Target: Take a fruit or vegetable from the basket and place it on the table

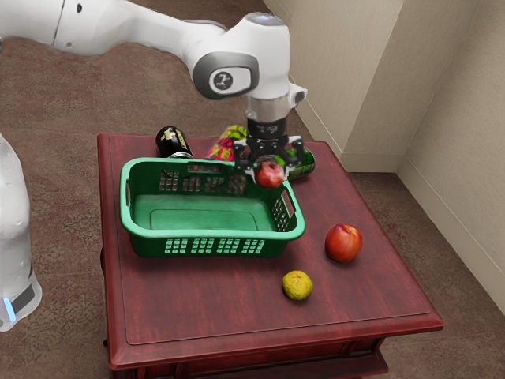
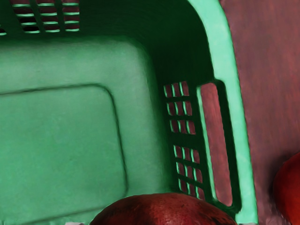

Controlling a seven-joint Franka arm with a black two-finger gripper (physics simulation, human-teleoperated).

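Observation:
The black gripper (image 1: 269,164) is over the far right corner of the green basket (image 1: 209,246) in the exterior view. It is shut on a red fruit (image 1: 270,174), one finger on either side, at about the height of the basket's rim. In the wrist view the held red fruit (image 2: 164,210) shows at the lower edge, with the basket's bare floor (image 2: 56,150) beyond it. A red-orange fruit (image 1: 344,242) and a yellow fruit (image 1: 297,285) lie on the red table (image 1: 213,316).
Behind the basket lie a black bottle (image 1: 171,143), a pink and green item (image 1: 227,144) and a green object (image 1: 303,164). The wrist view has a red fruit (image 2: 289,187) outside the basket's handle end.

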